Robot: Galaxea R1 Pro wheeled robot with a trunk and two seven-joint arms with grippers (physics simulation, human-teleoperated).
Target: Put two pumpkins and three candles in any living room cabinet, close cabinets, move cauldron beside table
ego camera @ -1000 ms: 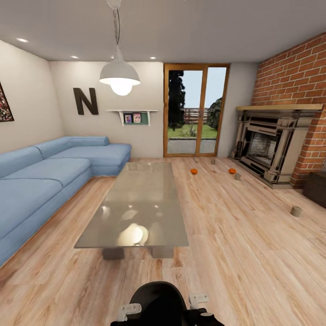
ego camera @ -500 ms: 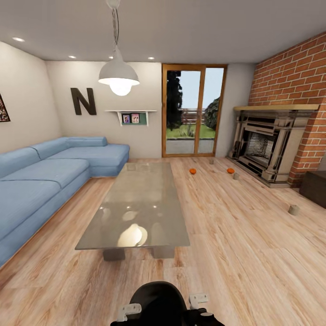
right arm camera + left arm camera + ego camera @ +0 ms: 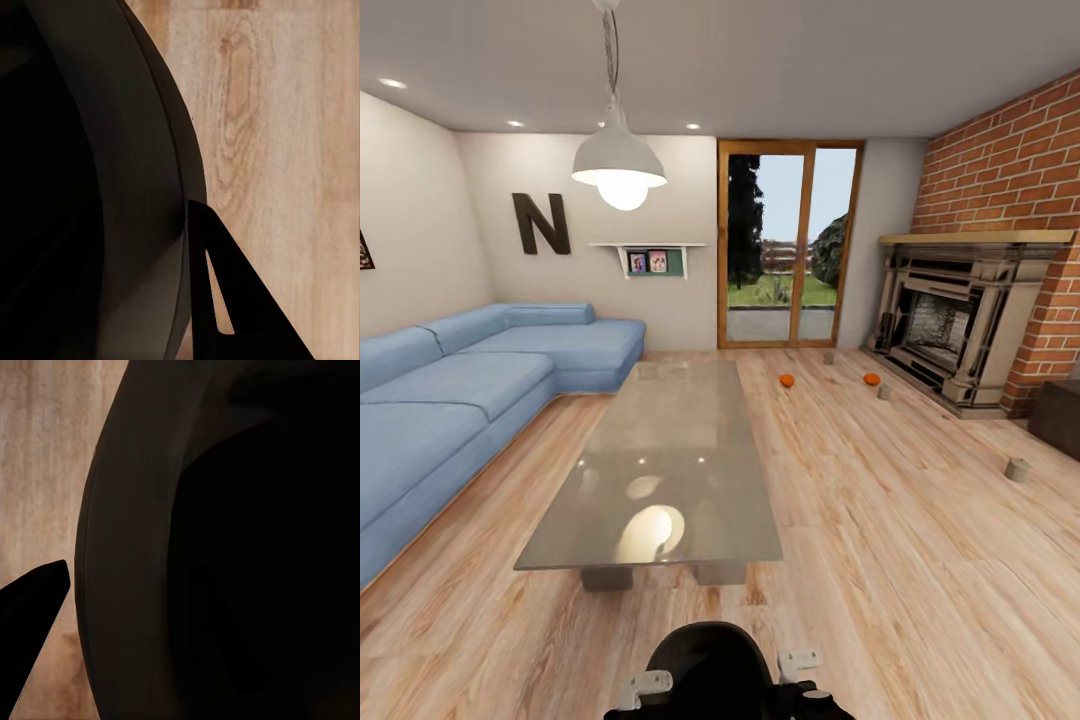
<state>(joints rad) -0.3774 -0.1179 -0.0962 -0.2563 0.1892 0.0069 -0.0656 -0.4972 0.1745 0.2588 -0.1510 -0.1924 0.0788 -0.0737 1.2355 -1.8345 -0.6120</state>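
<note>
Directly below my head camera at 6 o'clock, I carry the cauldron (image 3: 715,665) between both arms, jaw state indeterminate, with the glass tabletop (image 3: 660,450) close at 12 o'clock.

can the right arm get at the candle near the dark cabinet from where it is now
Probably not. That candle stands on the wood floor well off to the right and ahead, while the right arm sits low against the black cauldron at the robot's front. The base would likely need to drive closer first.
</note>
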